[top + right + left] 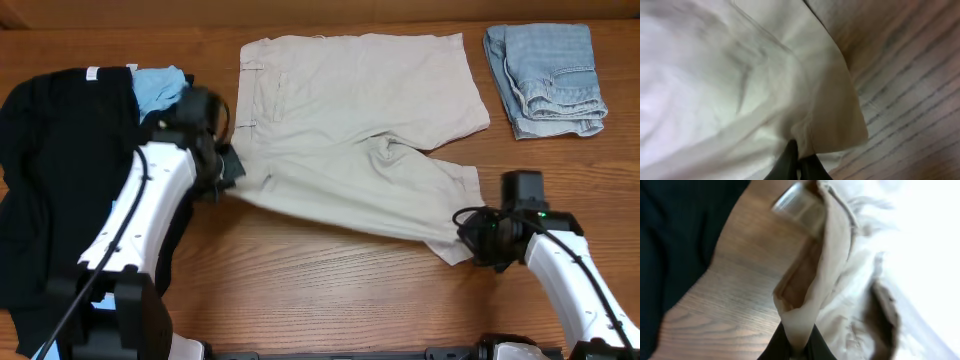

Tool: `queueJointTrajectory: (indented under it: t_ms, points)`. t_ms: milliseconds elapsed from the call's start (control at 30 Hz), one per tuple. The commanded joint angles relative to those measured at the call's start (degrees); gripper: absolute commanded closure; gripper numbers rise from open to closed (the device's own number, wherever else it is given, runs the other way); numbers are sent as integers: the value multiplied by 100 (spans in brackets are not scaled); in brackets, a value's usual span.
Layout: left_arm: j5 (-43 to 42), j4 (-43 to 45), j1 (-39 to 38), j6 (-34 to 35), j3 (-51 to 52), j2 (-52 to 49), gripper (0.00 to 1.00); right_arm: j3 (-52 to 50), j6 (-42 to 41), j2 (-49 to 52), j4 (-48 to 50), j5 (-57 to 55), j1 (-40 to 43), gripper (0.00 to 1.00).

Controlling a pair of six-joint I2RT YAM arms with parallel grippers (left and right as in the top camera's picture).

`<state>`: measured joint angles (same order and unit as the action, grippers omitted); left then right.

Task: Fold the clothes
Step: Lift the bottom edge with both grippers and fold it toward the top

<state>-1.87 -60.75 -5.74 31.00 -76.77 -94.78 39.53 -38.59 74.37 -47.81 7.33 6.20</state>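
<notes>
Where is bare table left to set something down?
Bare wood lies along the near edge, in front of the khaki shorts, and below the denim shorts. The left is crowded by the black garment.

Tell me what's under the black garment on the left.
A light-blue cloth pokes out at the upper right edge of the black garment. How far it runs underneath is covered. Elsewhere only the wooden table shows around it.
</notes>
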Motion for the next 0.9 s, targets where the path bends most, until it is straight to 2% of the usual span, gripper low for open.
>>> queueJointTrajectory:
  t_ms: [0, 133, 333, 500, 600, 867]
  points:
    - [437, -431, 208, -841, -1047, 7, 96, 756, 442, -76, -188, -472, 420, 96]
    - [437, -1329, 195, -1318, -2096, 7, 96, 1978, 787, -76, -1001, -426, 828, 96]
    - [461, -2592, 195, -1327, -3364, 9, 96, 4201, 1502, -76, -2236, -422, 1255, 96]
    - [461, -3407, 195, -1325, -4068, 11, 96, 5458, 1956, -133, -2861, -396, 1340, 96]
    - [330, -3606, 195, -1427, -4175, 96, 96, 5781, 2184, -225, -3101, -317, 1340, 96]
    - [-72, -3606, 70, -1429, -3803, 238, 96, 5753, 2409, -289, -3495, -295, 1338, 96]
